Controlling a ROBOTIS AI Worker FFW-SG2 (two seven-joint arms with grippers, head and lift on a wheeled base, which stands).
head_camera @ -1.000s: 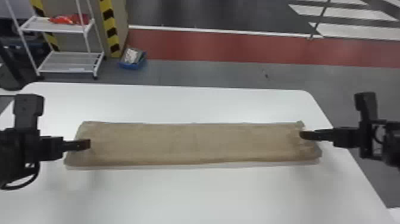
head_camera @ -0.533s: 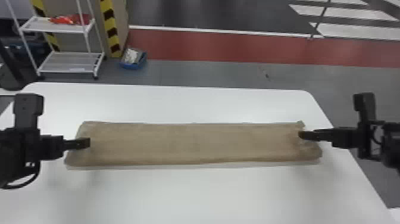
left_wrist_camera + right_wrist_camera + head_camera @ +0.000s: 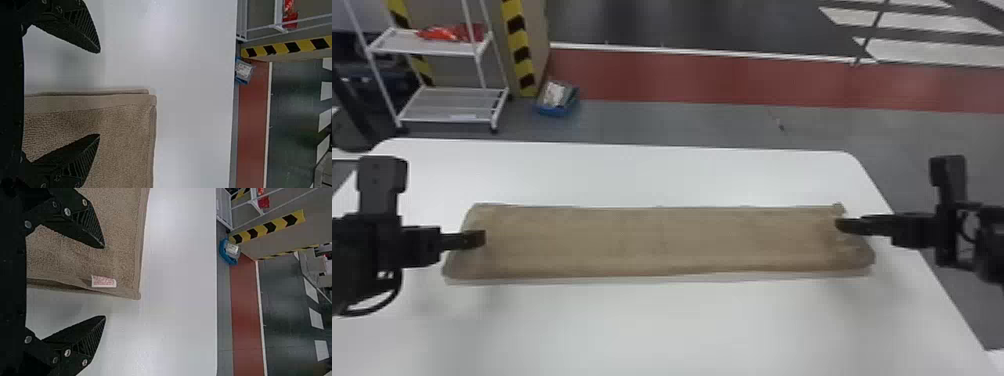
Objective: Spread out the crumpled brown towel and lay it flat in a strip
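The brown towel (image 3: 657,240) lies as a long flat strip across the white table, its long edges nearly straight. At its left end is my left gripper (image 3: 477,239); at its right end, my right gripper (image 3: 842,226). In the left wrist view the left gripper (image 3: 100,93) stands open, one finger over the towel (image 3: 125,129) and the other over bare table. The right gripper (image 3: 105,284) is open too, its fingers on either side of the end edge of the towel (image 3: 117,235), where a small white label (image 3: 103,281) shows.
The white table (image 3: 632,325) extends in front of and behind the strip. Beyond its far edge stand a white wire shelf (image 3: 452,105) with red items and a blue bin (image 3: 557,100) on the floor.
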